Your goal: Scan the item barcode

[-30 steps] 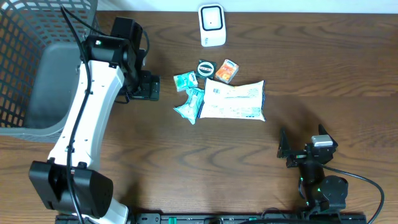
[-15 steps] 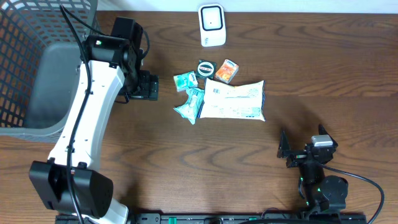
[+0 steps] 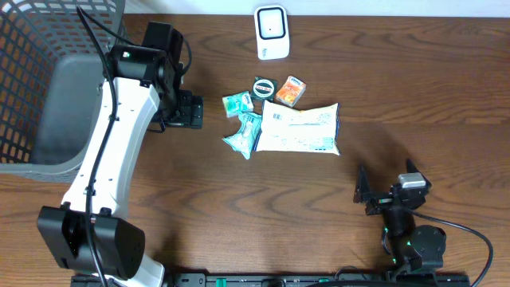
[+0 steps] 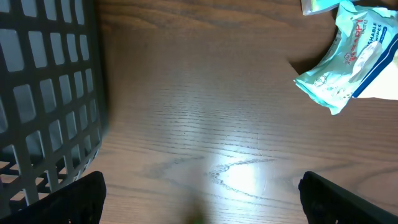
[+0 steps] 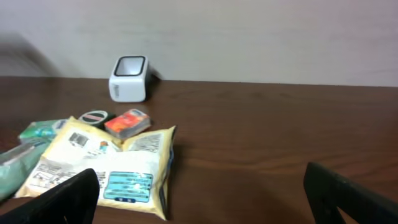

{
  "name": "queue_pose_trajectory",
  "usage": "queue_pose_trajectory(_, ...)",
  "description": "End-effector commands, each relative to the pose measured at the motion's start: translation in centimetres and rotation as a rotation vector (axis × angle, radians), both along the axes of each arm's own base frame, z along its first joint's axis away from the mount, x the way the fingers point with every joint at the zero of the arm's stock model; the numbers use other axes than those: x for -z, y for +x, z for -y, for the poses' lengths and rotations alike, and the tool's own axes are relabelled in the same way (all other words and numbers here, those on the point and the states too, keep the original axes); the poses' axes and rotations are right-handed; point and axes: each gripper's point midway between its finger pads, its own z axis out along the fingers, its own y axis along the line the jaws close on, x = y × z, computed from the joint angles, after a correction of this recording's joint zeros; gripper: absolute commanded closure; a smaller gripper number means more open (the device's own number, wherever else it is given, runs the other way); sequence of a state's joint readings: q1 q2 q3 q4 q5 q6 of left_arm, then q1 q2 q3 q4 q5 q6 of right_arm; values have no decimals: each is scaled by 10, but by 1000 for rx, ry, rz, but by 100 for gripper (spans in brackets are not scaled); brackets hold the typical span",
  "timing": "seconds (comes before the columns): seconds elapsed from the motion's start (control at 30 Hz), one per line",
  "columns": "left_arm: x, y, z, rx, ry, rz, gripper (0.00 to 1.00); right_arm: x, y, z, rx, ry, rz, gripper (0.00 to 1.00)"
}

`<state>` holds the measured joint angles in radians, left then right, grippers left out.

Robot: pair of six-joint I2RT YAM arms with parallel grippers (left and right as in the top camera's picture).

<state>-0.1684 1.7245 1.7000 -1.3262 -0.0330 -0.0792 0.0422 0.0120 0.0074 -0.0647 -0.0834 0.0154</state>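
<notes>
A white barcode scanner point(image 3: 271, 32) stands at the back of the table, also in the right wrist view point(image 5: 129, 78). In front of it lie several items: a large white and yellow packet point(image 3: 299, 129) point(image 5: 112, 168), a teal wipes packet point(image 3: 243, 134) point(image 4: 345, 68), a small green packet point(image 3: 237, 102), a round tin point(image 3: 262, 85) and an orange box point(image 3: 291, 90) point(image 5: 127, 122). My left gripper point(image 3: 191, 110) point(image 4: 202, 205) is open and empty over bare wood, left of the items. My right gripper point(image 3: 373, 195) point(image 5: 202, 199) is open and empty near the front right, facing the items.
A dark mesh basket point(image 3: 48, 80) fills the left side of the table, its wall close beside my left gripper in the left wrist view point(image 4: 43, 93). A pale wall rises behind the scanner.
</notes>
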Motion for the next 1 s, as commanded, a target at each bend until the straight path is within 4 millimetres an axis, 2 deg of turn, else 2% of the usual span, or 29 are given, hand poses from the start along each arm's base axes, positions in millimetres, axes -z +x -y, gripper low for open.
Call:
queue_pose_trajectory(0.0, 2, 0, -4, -18, 15, -2, 2, 0, -1, -4, -25, 44, -2, 1)
queue_pose_trajectory(0.07, 2, 0, -4, -18, 15, -2, 2, -7, 0, -3, -15, 43, 25, 1)
queue_pose_trajectory(0.17, 2, 0, -4, -18, 15, -2, 2, -31, -10, -40, -240, 228, 72, 1)
queue_pose_trajectory(0.27, 2, 0, -4, -18, 15, -2, 2, -35, -33, -81, -508, 401, -11, 1)
queue_pose_trajectory(0.33, 2, 0, -4, -18, 15, -2, 2, -36, -43, -93, -596, 503, -73, 1)
queue_pose_trajectory(0.47, 2, 0, -4, -18, 15, -2, 2, -38, -37, -85, -533, 630, -103, 1)
queue_pose_trajectory(0.57, 2, 0, -4, -18, 15, -2, 2, -59, -32, -75, -492, 698, -24, 1)
queue_pose_trajectory(0.7, 2, 0, -4, -18, 15, -2, 2, -120, -40, -52, -443, 649, 301, 1)
queue_pose_trajectory(0.8, 2, 0, -4, -18, 15, -2, 2, -170, -58, -28, -376, 667, 539, 1)
queue_pose_trajectory(0.87, 2, 0, -4, -18, 15, -2, 2, -196, -69, -17, -332, 641, 637, 1)
queue_pose_trajectory(0.97, 2, 0, -4, -18, 15, -2, 2, -239, -89, -15, -282, 477, 743, 1)
